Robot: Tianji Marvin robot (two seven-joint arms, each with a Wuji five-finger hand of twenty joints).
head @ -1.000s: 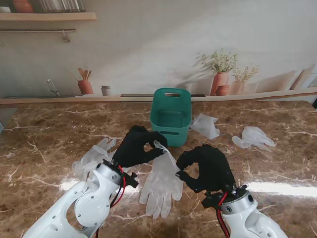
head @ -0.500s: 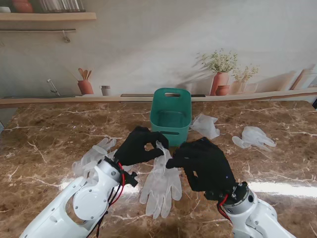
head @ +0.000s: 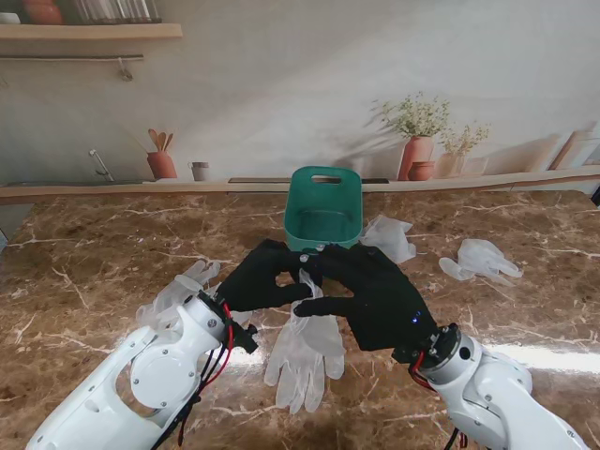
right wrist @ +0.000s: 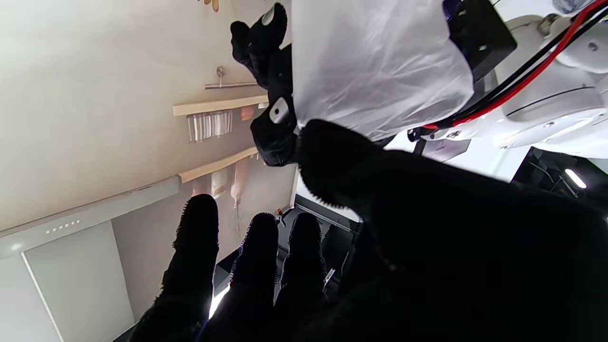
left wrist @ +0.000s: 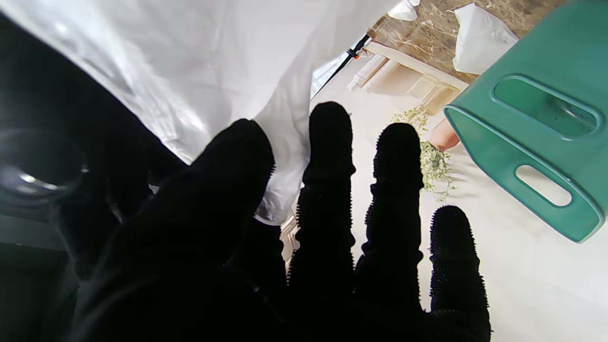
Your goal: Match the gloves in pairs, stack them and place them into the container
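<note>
Stand view: both hands meet on one clear glove point(head: 305, 342).
Left hand point(head: 262, 278) pinches its cuff, near the teal container point(head: 323, 223).

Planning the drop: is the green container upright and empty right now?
Upright, open side up: the green container shows its rim and handle slot. Its visible inside looks empty; the gloves lie outside it.
</note>
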